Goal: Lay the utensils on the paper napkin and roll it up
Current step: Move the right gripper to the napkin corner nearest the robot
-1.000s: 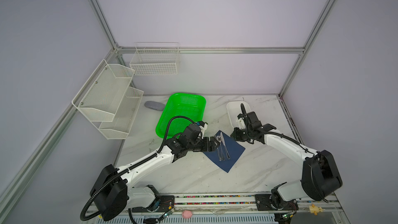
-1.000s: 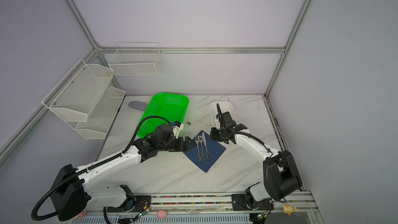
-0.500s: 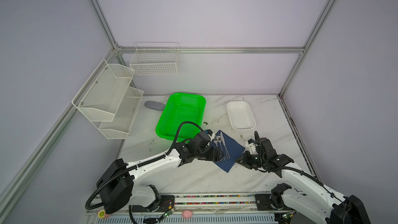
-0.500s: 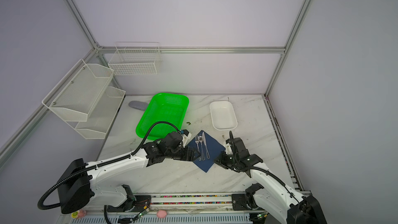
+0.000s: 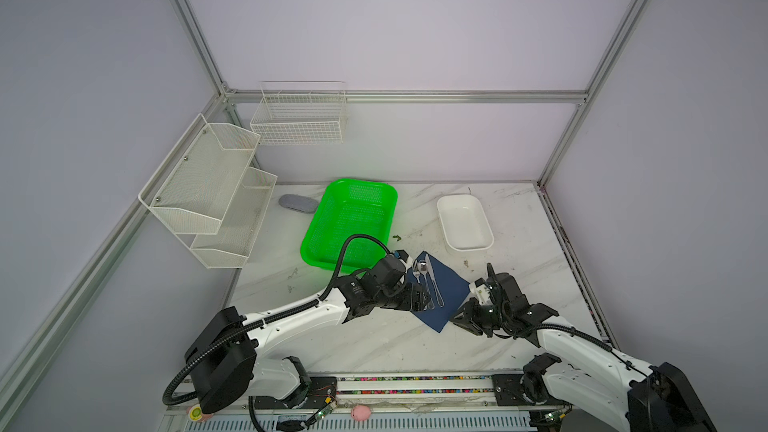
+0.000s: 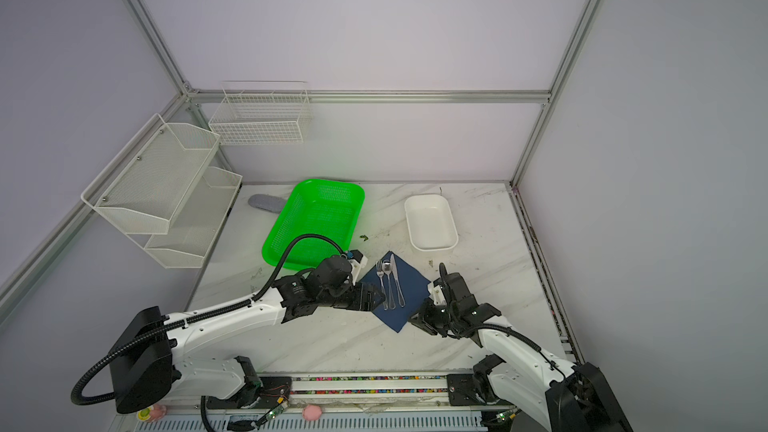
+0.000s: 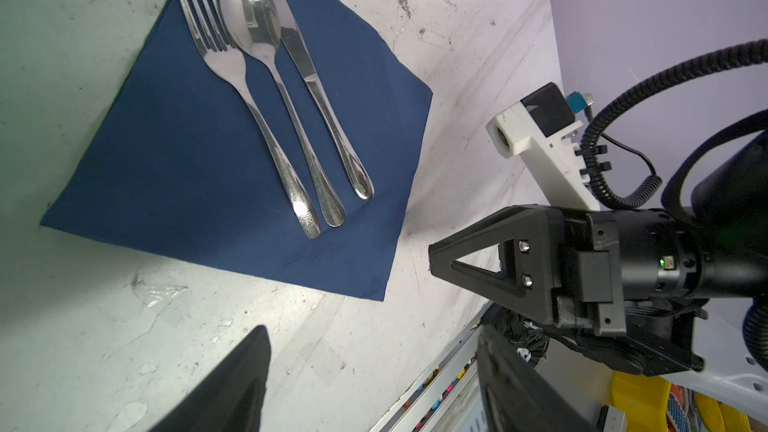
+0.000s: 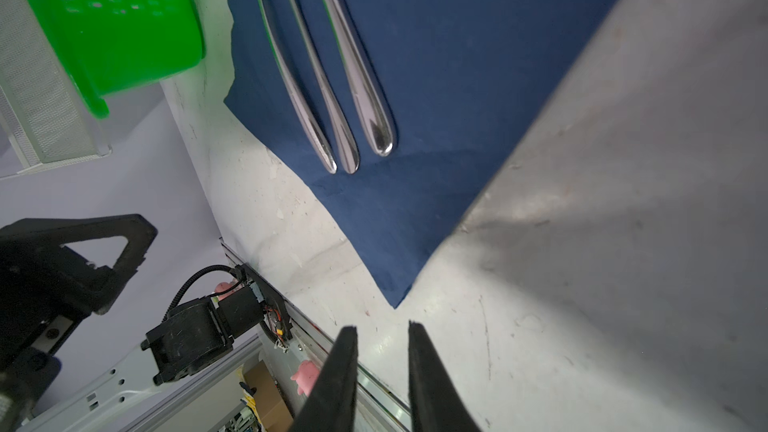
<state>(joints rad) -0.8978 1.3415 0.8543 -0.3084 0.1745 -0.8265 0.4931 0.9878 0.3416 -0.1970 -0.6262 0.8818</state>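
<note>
a thin dark navy-blue square paper napkin (image 7: 166, 160) lies flat on the white marbled surface (image 5: 374, 338), turned like a diamond in both top views, in front of a bright green perforated plastic basket (image 5: 353, 218) and a white rectangular tray (image 5: 463, 222). three slim shiny silver metal utensils (image 7: 289, 110) rest on it side by side, nearly touching: a fork (image 7: 232, 72), a spoon (image 7: 249, 14) and a knife (image 7: 307, 72). their handle ends stop short of the napkin's near corner, and the fork's tines reach to about one edge. my left pincer (image 5: 420, 300) sits at the napkin's left edge, jaws spread wide and empty. my right pincer (image 8: 382, 326) hovers just beyond the near corner, its jaws parted only a little, holding nothing. i judge the napkin to be very light, soft and easy to crease or tear, and hard to pinch where it lies flush against the surface. the bare flap below the handles looks like the best place to take hold. the utensils are stiff, smooth and probably slippery, far heavier than the paper. their weight should pin the sheet, but they may slide or fan apart as i roll.
</note>
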